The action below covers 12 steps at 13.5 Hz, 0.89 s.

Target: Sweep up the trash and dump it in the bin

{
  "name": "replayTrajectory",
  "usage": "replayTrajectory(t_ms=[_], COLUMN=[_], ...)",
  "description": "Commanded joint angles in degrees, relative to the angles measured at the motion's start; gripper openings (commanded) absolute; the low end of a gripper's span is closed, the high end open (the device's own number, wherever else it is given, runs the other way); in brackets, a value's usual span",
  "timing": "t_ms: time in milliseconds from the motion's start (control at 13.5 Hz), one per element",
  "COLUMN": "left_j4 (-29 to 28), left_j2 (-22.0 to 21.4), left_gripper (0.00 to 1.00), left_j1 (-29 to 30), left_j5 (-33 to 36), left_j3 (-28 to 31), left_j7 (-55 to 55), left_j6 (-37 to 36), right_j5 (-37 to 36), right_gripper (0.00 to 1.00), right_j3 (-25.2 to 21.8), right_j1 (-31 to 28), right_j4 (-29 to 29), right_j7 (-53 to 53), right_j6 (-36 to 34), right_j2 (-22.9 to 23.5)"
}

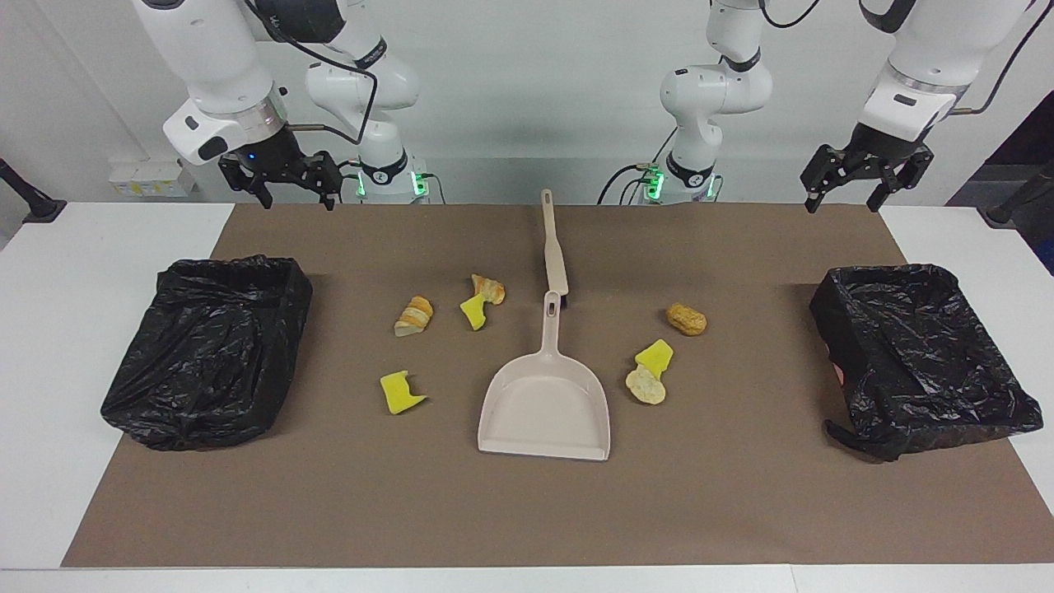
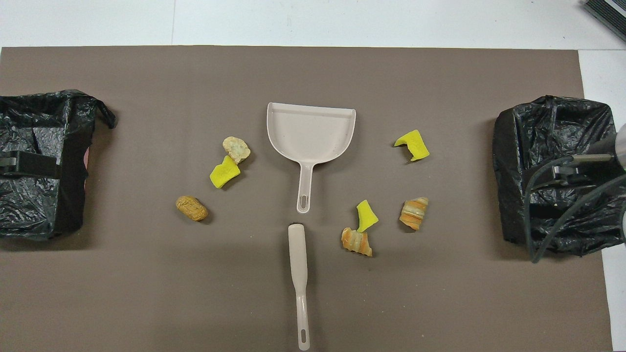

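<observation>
Trash (image 1: 482, 301) lies scattered around the beige dustpan (image 1: 545, 408), which sits flat in the middle of the brown mat (image 1: 527, 511) with its handle pointing toward the robots. Toward the right arm's end from the dustpan are four pieces: a yellow chunk (image 1: 398, 392) just beside the pan, a striped bread lump (image 1: 414, 315) nearer the robots than it, and a yellow chunk touching a second bread piece (image 1: 489, 288) close to the pan's handle. Toward the left arm's end are three: a pale lump (image 1: 645, 385) touching a yellow chunk (image 1: 655, 356) just beside the pan, and a tan nugget (image 1: 686, 319) nearer the robots. A beige brush (image 1: 553, 245) lies in line with the dustpan's handle, nearer the robots, its end almost meeting the handle. Two bins lined with black bags stand well apart from the dustpan, one (image 1: 210, 354) at the right arm's end, one (image 1: 918, 354) at the left arm's. The right gripper (image 1: 284, 185) and left gripper (image 1: 865, 183) both hang up in the air over the bins at their own ends, jaws spread wide, holding nothing.
</observation>
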Motion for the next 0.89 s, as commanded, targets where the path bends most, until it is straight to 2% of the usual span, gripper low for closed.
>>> replayTrajectory(t_ms=[0,813], left_j4=[0.9,0.9], left_j2=[0.0,-0.1], left_gripper=[1.0,1.0], left_j1=[0.8,0.8], left_j5=[-0.6,-0.6], left_j3=[-0.5,-0.5], left_j7=[0.6,0.6], left_j6=[-1.4,-1.4], right_j5=[1.4,1.4], right_gripper=[1.0,1.0], right_j3=[0.1,-0.3], right_j1=[-0.7,-1.7], right_j4=[-1.6,-1.1], right_j7=[2.3,2.4], right_j6=[-0.7,0.3], right_j2=[-1.7,-1.3])
